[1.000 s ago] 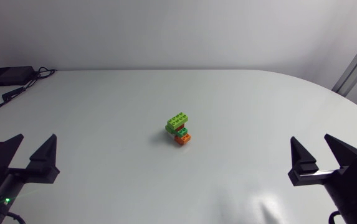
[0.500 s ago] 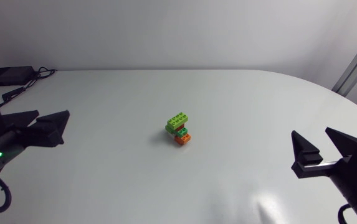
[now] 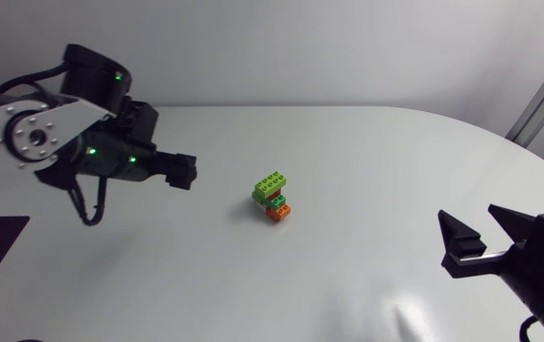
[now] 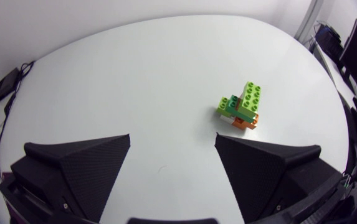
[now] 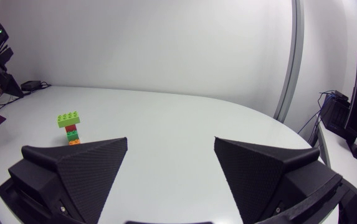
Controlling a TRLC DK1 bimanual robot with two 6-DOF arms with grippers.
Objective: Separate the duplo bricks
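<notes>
Left pincer [image 4: 172, 138] hangs spread apart short of the brick stack [image 3: 273, 198] mid-worktop [image 3: 376, 152], right pincer [image 3: 467, 215] likewise spread by the right edge.

My head camera looks down from above; both wrist cameras face, from opposite sides, the shared green-and-orange plastic brick stack [image 3: 272, 198].

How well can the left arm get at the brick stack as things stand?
Probably yes. The left hand is open, and only bare table lies between it and the brick stack, which stands ahead of it, slightly to one side. The right hand is well clear.
</notes>
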